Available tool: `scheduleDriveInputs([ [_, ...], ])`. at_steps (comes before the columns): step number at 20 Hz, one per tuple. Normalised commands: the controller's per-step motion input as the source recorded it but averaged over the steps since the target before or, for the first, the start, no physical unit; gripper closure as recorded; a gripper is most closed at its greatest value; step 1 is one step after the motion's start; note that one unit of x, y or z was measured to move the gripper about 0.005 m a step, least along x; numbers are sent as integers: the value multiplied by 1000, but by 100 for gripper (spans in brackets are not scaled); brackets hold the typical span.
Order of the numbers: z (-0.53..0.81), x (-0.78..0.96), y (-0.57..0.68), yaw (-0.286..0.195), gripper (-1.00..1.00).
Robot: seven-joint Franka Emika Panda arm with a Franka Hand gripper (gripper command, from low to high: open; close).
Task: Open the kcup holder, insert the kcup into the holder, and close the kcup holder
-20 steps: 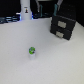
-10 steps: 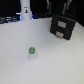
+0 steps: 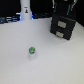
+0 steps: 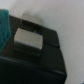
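**Robot arm over a closed pod holder, green pod waiting on the table**

At the exterior view's left, a white post (image 3: 24,10) stood at the far edge of a pale table (image 3: 15,60). Nearer the middle, the kcup (image 3: 32,50) sat alone on the bare surface, green top up, well apart from everything else, probably left in the open so it could be picked up easily later. At the exterior view's right stood the kcup holder (image 3: 64,27), a black box with two front panels, both flush, so it looked closed. The dark arm (image 3: 67,6) hung just above it, likely there to pull it open first. The wrist view showed the holder's panels close up (image 4: 28,39). One of the gripper's fingers was visible at its left edge, and in the exterior view they hung apart, so the gripper looked open.
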Motion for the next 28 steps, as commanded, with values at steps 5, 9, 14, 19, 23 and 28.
scheduleDriveInputs([
  [5, -281, -321, 546, -159, -100],
  [9, -355, -246, 443, -150, -100],
  [14, -418, -252, 281, -159, -100],
  [19, -444, -322, 121, -103, -100],
  [23, -464, -377, 45, -39, -100],
  [28, -445, -446, 47, -20, -100],
])
